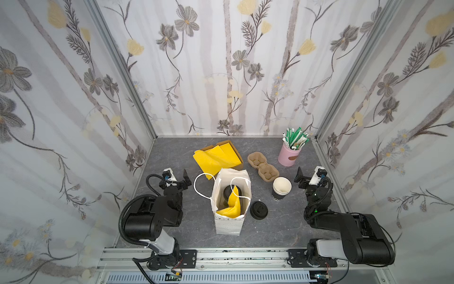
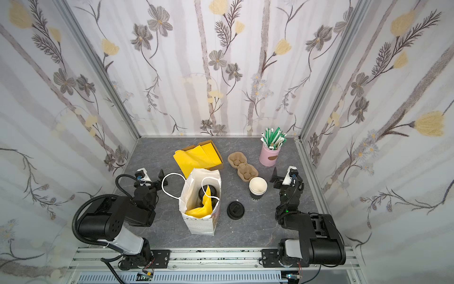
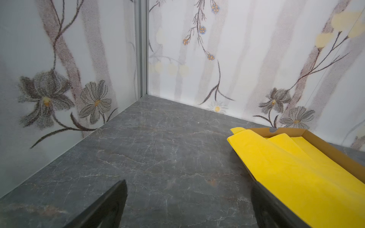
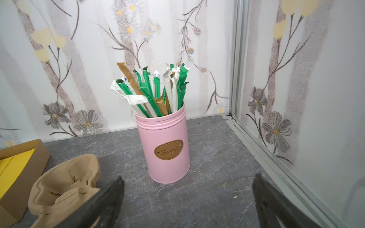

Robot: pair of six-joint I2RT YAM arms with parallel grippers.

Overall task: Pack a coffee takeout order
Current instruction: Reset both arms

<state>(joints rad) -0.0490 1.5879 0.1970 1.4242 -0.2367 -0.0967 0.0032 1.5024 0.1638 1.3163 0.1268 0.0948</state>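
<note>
Holding everything, worktop [image 1: 196,236]: grey, marbled, walled by floral panels.
Left pincer [image 3: 188,182]: jaws wide, holding nothing, left of the bag.
Right pincer [image 4: 188,176]: jaws wide, holding nothing, facing the pink tin.
Bag [image 1: 228,225]: white paper, upright at centre, mouth open.
Napkin stack [image 1: 218,157]: yellow sheets spilling from a cardboard tray [image 4: 23,173] behind the bag.
Cup carrier [image 1: 262,167]: brown pulp, right of the tray.
Pink tin [image 1: 288,157]: far right, filled with wrapped sticks [image 1: 294,140].
Stacked cups [image 1: 281,189]: black-walled, cream inside, right of the bag.
Loose lid [image 1: 258,209]: black, flat beside the bag.
Napkin [image 1: 232,205]: yellow, crumpled inside the bag.
Lidded cup [image 1: 226,194]: inside the bag, only its black top showing, partly behind the napkin.
</note>
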